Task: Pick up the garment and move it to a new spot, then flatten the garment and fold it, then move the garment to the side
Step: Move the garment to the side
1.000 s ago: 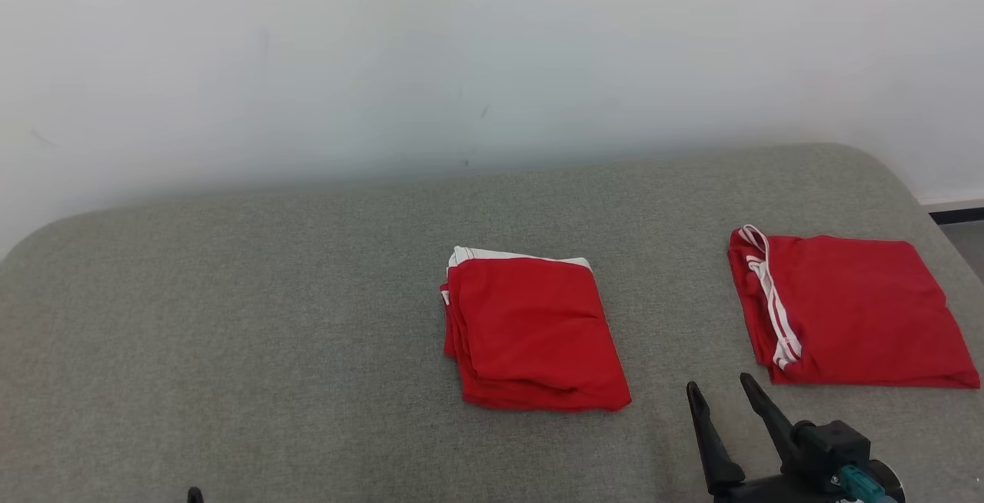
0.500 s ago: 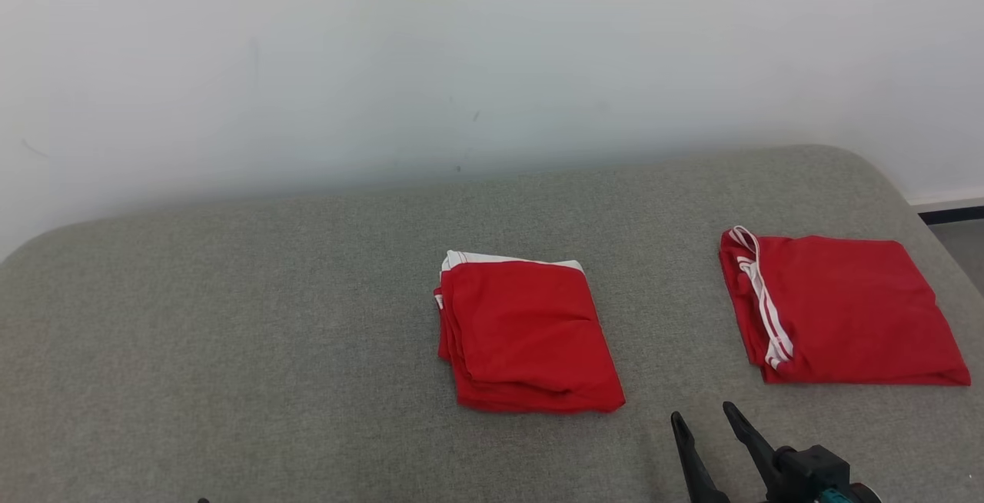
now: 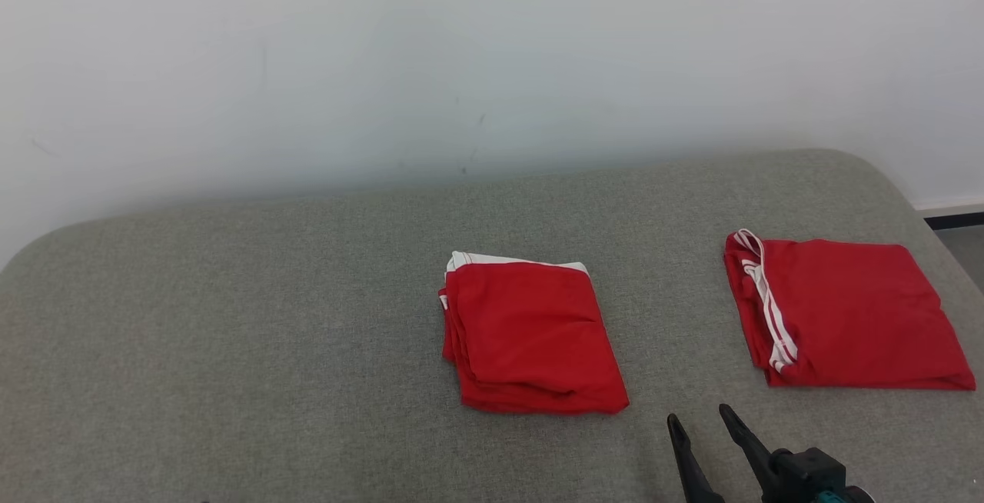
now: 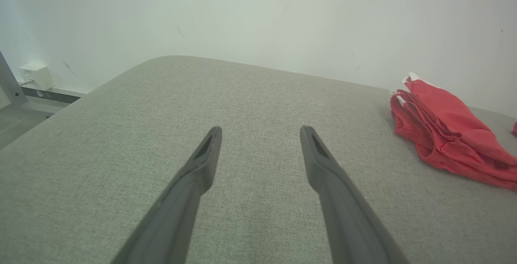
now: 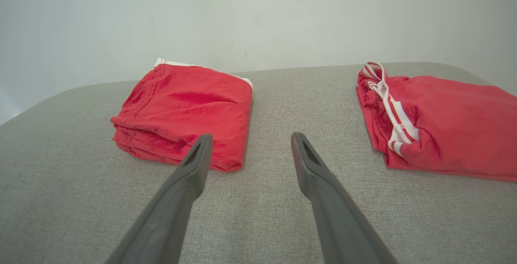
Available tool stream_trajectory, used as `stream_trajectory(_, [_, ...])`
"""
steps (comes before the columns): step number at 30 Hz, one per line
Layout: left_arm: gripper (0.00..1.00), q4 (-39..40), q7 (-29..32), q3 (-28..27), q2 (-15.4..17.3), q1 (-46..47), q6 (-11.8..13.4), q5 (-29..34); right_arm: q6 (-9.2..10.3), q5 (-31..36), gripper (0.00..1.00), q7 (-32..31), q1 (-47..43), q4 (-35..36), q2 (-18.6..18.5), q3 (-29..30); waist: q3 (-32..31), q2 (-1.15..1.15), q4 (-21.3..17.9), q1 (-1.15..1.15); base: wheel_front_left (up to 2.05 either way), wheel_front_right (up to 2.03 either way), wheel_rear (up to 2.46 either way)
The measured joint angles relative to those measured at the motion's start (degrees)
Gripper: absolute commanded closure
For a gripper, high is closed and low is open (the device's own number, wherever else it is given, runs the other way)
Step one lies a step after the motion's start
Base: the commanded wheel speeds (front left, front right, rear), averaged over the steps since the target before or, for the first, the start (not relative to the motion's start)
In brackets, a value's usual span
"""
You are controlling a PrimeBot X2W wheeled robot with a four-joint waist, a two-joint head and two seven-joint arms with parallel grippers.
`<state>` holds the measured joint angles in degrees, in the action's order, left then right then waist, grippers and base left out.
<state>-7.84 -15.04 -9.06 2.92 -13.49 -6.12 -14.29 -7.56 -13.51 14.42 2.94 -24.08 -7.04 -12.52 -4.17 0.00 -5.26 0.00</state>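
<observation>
A red garment (image 3: 530, 334) with a white edge lies folded at the middle of the grey surface, also seen as the garment (image 5: 185, 110) in the right wrist view and the garment (image 4: 448, 130) at the right of the left wrist view. My right gripper (image 3: 701, 418) hovers open just right of its near corner, nothing between the fingers; in its own view the right gripper (image 5: 248, 141) points at the gap between the two red piles. My left gripper (image 4: 260, 130) stands open over bare grey fabric, well left of the garment.
A second folded red garment (image 3: 846, 314) with white stripes lies near the right end of the grey padded surface (image 3: 231, 334). A white wall rises behind. In the left wrist view a floor strip and a white wall box (image 4: 34, 76) lie beyond the surface's edge.
My right gripper has drawn back toward the bottom edge of the head view. The left fingertip at the lower left has slipped out of it. The camera shifted slightly; both garments lie still.
</observation>
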Motion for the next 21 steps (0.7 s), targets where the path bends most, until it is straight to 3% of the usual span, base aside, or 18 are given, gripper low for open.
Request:
stream_trajectory(10, [0.0,-0.03,-0.01,0.49,0.01,-0.1,-0.36,0.01,0.0,-0.86,0.0,-1.62,0.33,-0.62,0.58,1.36,0.1,0.0,-0.03,0.0,0.0,0.0,0.0])
stream_trajectory(17, [0.0,0.34,-0.01,1.6,0.0,-0.07,-0.42,0.0,0.0,-4.04,0.0,-15.35,6.33,0.48,1.72,3.31,0.66,0.0,0.75,0.0,0.0,0.0,0.0])
stream_trajectory(21, [0.0,0.63,0.0,2.85,0.01,-0.04,-0.44,0.04,0.01,-4.56,0.0,-28.44,12.76,0.31,1.48,3.81,1.55,0.0,2.04,0.01,0.0,0.0,0.0])
